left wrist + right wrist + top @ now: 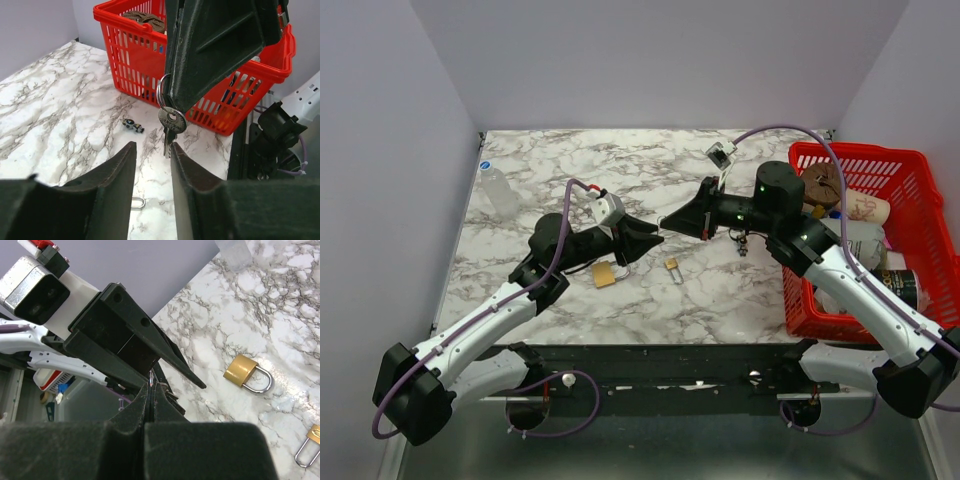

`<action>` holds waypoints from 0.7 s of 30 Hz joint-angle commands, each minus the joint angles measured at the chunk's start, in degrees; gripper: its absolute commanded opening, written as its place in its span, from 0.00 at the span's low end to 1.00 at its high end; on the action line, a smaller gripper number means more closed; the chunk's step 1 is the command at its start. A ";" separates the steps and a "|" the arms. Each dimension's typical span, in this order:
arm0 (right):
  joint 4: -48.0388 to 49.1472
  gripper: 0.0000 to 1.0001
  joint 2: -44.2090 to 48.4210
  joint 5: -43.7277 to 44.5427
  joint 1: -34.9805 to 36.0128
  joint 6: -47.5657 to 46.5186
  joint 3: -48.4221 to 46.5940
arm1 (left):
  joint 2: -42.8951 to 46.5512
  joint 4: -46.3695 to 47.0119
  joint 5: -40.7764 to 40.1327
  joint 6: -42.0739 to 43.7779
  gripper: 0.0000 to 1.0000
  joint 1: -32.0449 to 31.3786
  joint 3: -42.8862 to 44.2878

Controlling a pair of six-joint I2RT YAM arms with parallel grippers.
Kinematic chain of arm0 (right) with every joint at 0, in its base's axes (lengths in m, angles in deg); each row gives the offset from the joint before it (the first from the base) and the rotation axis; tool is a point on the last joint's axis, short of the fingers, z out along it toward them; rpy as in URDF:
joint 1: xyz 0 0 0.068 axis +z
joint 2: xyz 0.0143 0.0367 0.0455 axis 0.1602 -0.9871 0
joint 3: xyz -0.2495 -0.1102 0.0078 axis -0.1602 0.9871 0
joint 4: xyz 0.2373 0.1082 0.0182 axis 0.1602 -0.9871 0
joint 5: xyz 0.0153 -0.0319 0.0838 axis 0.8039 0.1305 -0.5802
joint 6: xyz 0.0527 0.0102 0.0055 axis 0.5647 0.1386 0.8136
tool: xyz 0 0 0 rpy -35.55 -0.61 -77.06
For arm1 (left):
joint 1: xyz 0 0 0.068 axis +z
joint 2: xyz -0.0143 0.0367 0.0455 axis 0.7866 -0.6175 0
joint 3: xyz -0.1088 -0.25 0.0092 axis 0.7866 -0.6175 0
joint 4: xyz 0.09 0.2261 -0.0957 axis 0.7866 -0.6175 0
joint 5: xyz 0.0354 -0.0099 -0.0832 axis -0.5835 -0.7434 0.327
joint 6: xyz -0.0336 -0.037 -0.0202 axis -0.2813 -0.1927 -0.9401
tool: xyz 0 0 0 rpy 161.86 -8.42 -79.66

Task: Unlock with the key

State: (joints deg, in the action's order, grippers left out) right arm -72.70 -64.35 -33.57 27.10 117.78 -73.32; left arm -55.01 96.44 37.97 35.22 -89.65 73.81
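Counting two padlocks left of red basket (865,150) — larger padlock (605,275) farther out, smaller padlock (672,266) nearer it. Seeing right gripper (151,386) pinched shut on one key ring (160,92), key (172,120) dangling left of basket too. Reading left gripper (152,150) as part open, gripping nothing — key tip hanging at its gap.

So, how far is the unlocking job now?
Done: the right tool is shut on the key ring, keys clear of the table. In hand: the left tool, jaws open, seems to flank the hanging key. Left: the large padlock and small padlock lie there, no key in either.
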 commanded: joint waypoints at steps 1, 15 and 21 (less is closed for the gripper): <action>1.33 0.01 -0.58 0.90 0.25 0.66 0.96 | -0.12 0.66 -0.72 1.37 0.36 -0.54 1.74; -1.13 0.01 -0.40 2.74 0.25 -1.01 2.19 | 2.26 -5.40 -0.37 5.59 0.00 -1.77 1.47; -8.59 0.20 1.35 6.60 0.25 -11.00 -0.52 | 2.35 -17.25 3.49 9.89 0.00 -2.21 5.07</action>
State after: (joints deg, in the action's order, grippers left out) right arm -75.50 -64.61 -31.14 27.12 115.05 -71.51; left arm -53.70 87.77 37.55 40.49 -91.03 74.94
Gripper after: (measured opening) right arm 0.061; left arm 0.009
